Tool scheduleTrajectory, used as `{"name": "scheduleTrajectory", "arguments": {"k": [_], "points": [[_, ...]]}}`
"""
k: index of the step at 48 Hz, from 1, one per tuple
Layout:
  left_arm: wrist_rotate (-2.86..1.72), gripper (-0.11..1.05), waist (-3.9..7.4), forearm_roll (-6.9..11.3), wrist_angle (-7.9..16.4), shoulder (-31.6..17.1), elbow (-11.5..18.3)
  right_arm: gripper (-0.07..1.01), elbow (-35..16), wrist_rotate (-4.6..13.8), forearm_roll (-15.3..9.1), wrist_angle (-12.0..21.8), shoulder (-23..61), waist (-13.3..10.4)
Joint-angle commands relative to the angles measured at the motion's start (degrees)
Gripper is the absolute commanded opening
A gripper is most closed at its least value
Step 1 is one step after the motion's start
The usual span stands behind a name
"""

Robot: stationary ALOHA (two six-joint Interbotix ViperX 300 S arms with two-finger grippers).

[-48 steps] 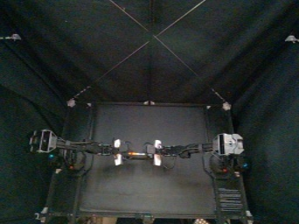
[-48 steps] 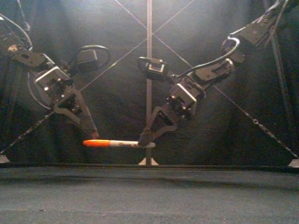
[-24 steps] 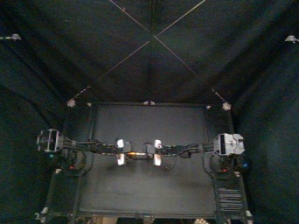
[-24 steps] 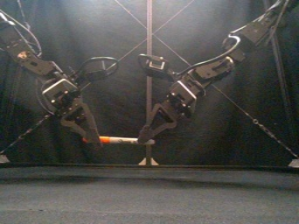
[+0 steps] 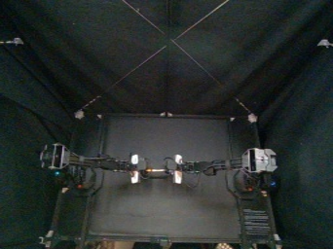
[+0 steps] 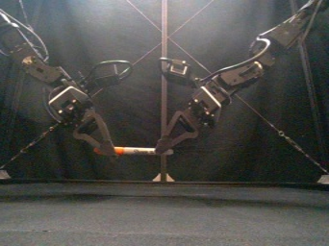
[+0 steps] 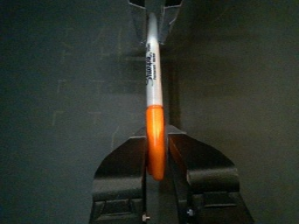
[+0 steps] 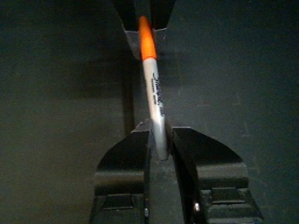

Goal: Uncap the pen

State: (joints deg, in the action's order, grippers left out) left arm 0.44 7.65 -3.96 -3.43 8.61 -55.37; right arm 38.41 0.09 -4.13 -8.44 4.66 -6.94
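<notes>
Both arms slope down and inward to meet above the table (image 6: 164, 207). The left gripper (image 6: 106, 147) is clenched on the orange cap (image 6: 122, 151) of the pen (image 6: 139, 151). The right gripper (image 6: 162, 147) clamps its pale barrel. The pen hangs level between them, clear of the table.

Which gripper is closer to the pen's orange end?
Left. The left gripper is clamped right on the orange end; the right gripper grips the white barrel, at the other end.
</notes>
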Motion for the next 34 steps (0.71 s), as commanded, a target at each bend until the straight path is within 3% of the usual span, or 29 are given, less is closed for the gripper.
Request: {"name": "scheduleTrajectory", "arguments": {"k": [1, 16, 25, 34], "points": [[-0.26, 0.43, 1.76, -0.18, 1.67, 2.64, -3.34, 0.53, 4.04, 0.26, 0.44, -1.49, -4.57, -0.88], [-0.35, 0.43, 2.37, -0.09, 1.67, 13.10, -8.70, 0.53, 12.83, 0.18, 3.34, -6.59, -11.16, -1.32], [-0.35, 0.43, 2.20, 0.00, 1.58, 18.37, -11.25, 0.53, 16.17, 0.00, 3.08, -10.90, -13.89, -1.32], [-0.44, 0.43, 2.37, 0.18, 1.49, 20.92, -12.66, 0.53, 18.63, -0.53, 2.55, -17.40, -15.03, -1.32]]}}
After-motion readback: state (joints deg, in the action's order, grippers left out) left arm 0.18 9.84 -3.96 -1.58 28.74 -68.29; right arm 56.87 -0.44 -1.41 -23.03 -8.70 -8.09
